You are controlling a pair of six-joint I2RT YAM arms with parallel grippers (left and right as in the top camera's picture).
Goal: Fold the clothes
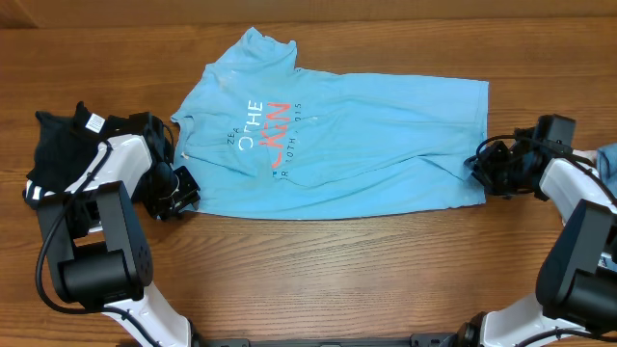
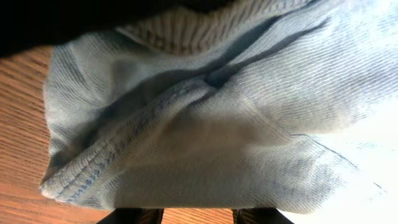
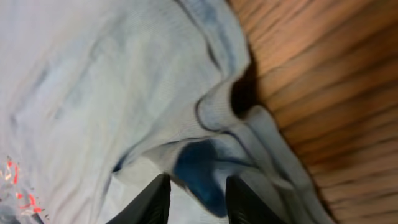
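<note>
The light-blue T-shirt (image 1: 376,135) lies spread flat on the wooden table (image 1: 337,270), its blue-and-orange print facing up. My left gripper (image 1: 178,191) is at the shirt's lower left edge by the sleeve. In the left wrist view its fingers stand apart with bare wood between them, and the ribbed cloth (image 2: 217,124) covers their tips (image 2: 198,215). At the shirt's right hem sits my right gripper (image 1: 479,170). Its jaws are parted (image 3: 198,194) around a darker blue fold of the hem (image 3: 199,168), not pinching it. A black garment (image 1: 53,145) with a white tag lies bunched at far left.
A bit of blue cloth (image 1: 607,159) shows at the right edge behind the right arm. Both arm bases stand at the table's front edge. Bare wood runs along the front (image 1: 337,289) and the back of the table.
</note>
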